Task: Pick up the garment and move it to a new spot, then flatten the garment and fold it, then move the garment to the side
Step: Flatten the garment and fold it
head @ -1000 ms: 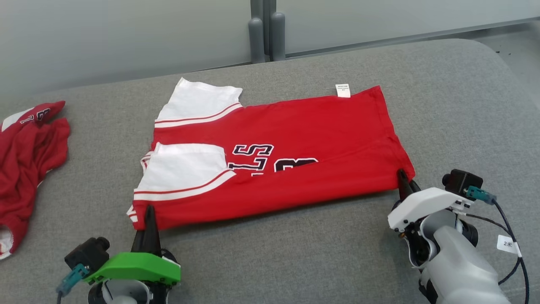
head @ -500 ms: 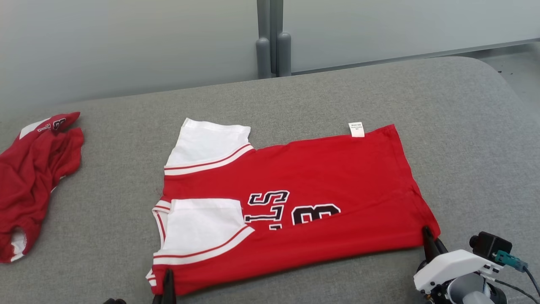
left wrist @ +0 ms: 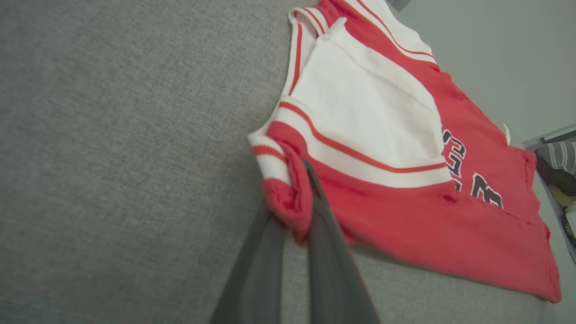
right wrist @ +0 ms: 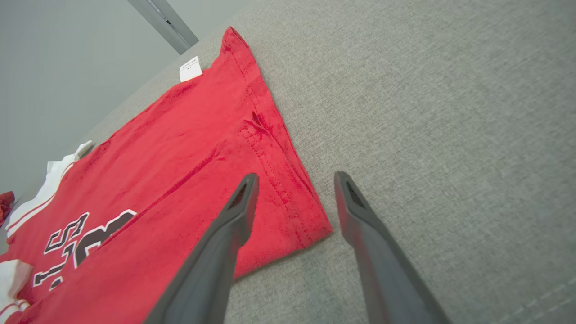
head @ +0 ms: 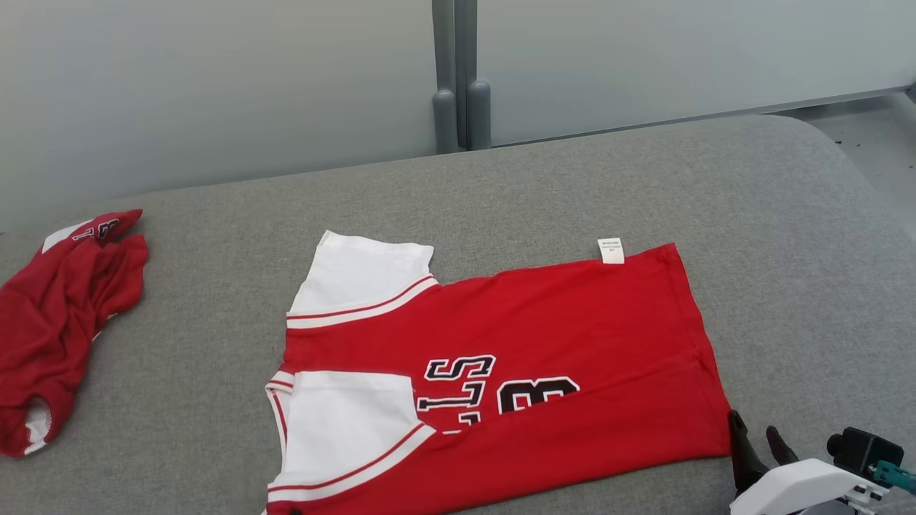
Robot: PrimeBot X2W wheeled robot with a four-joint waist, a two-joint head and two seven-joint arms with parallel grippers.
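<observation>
The garment is a red jersey with white sleeves and black lettering, lying folded lengthwise and flat on the grey padded table. In the left wrist view my left gripper is shut on the garment's red corner beside the striped sleeve cuff, and the cloth bunches between the fingers. My right gripper stands open just above the hem corner of the garment, one finger over the cloth and the other over bare table. In the head view the right gripper sits at the garment's near right corner.
A second red garment lies crumpled at the table's left edge. A pale partition with a grey post runs behind the table. The table's rounded right end drops off to the floor.
My right gripper has opened and let go of the garment's hem corner. The left gripper stays shut on its corner. The head camera has moved, so the whole scene sits lower in the picture.
</observation>
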